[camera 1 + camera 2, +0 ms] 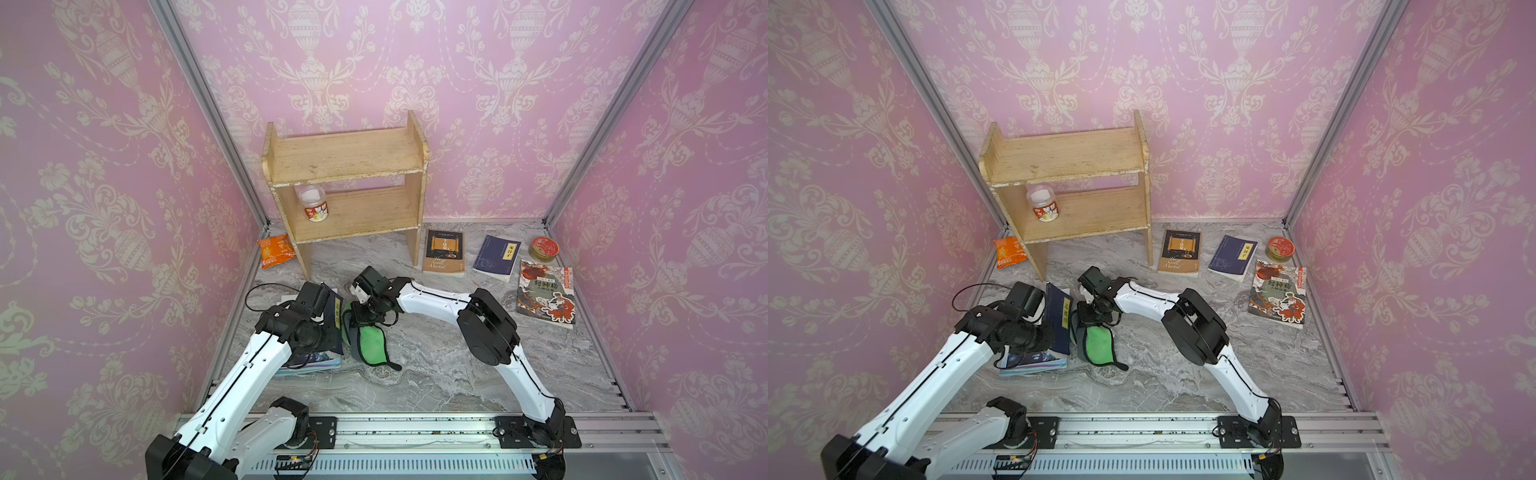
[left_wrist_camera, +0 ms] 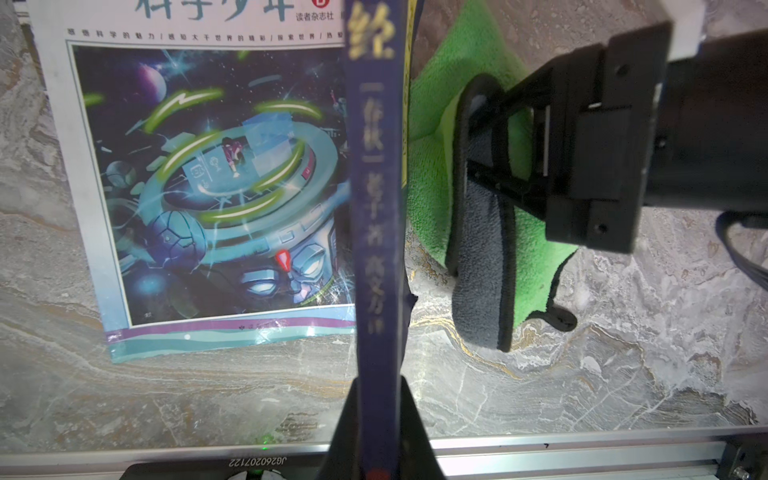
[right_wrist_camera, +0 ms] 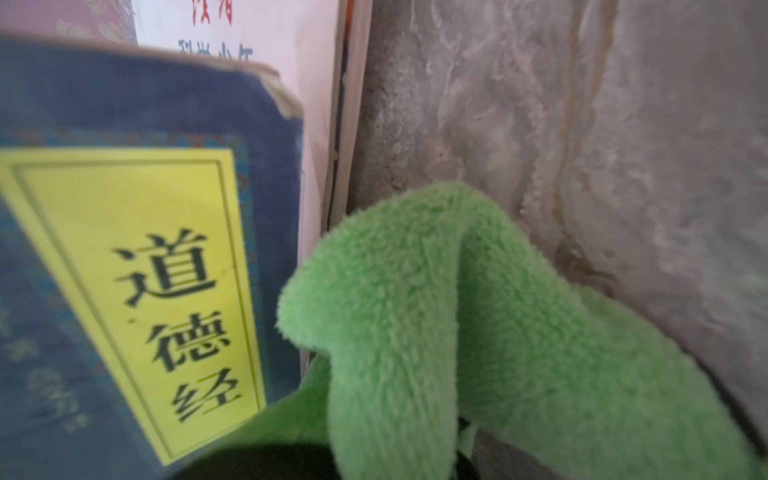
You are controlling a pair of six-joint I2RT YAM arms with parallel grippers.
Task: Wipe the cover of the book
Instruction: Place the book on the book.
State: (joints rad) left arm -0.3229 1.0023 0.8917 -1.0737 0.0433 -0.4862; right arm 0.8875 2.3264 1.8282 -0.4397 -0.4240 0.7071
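Observation:
A dark blue book (image 1: 335, 316) (image 1: 1059, 313) stands on edge above the table, its spine (image 2: 376, 208) clamped in my shut left gripper (image 2: 379, 392). The cover with its yellow title label (image 3: 124, 257) faces my right gripper (image 1: 360, 316). That gripper is shut on a green cloth (image 1: 370, 341) (image 1: 1096, 345) with a grey back, and its fingers are buried in the folds. The cloth (image 3: 415, 316) (image 2: 432, 166) lies right beside the cover, at the label's lower corner. I cannot tell whether it touches.
A space-themed magazine (image 1: 311, 362) (image 2: 208, 187) lies flat under the held book. A wooden shelf (image 1: 345, 166) at the back holds a jar (image 1: 311, 203), with an orange packet (image 1: 276, 250) on the table by the shelf's left leg. Three books (image 1: 444, 252) (image 1: 496, 257) (image 1: 546, 293) and a red tin (image 1: 543, 248) lie on the right.

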